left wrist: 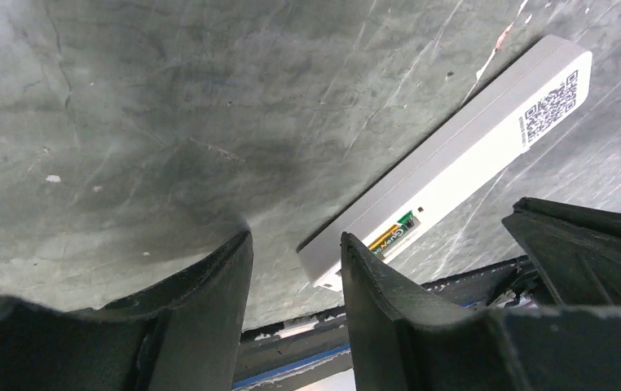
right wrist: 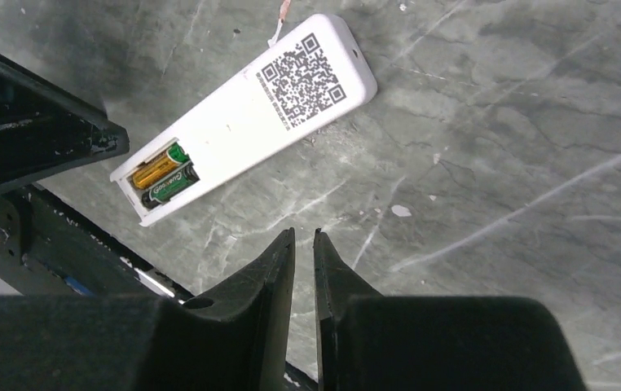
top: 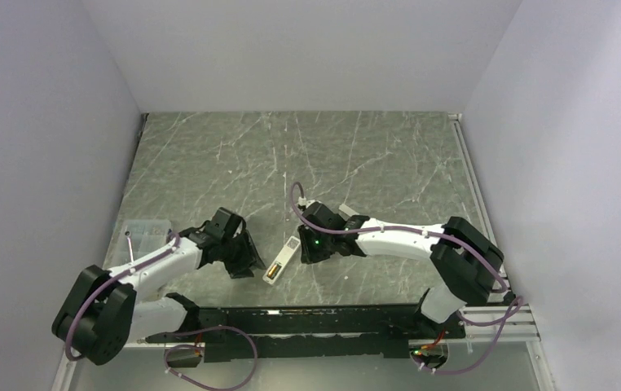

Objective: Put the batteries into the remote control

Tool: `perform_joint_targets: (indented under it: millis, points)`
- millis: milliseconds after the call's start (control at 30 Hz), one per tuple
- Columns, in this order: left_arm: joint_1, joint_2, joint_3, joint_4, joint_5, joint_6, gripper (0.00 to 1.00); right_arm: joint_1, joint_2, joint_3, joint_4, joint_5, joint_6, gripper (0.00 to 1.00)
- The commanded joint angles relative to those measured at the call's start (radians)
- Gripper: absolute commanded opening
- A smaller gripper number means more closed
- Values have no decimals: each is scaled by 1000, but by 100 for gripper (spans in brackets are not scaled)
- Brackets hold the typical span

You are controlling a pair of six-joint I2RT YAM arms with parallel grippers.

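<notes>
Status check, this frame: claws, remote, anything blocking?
Left claw open, empty, near remote. Right claw nearly shut, empty. Both batteries seated, exposed. Nothing blocking.

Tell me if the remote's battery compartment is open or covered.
Open. The remote control lies back up, both batteries exposed side by side at its end.

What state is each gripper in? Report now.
Left gripper: open, holding nothing.
Right gripper: nearly shut, holding nothing.
</notes>
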Motion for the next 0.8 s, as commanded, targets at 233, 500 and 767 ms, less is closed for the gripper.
perform_joint_targets:
  millis: [233, 500, 767]
  points:
    - [1, 77, 32, 116, 57, 54, 49, -17, 90, 55, 65, -27, 54, 16]
    - [1, 104, 1, 186, 97, 38, 37, -38, 155, 112, 57, -38, 58, 14]
    - [-4, 115, -33, 254, 133, 4, 26, -49, 201, 140, 66, -65, 56, 13]
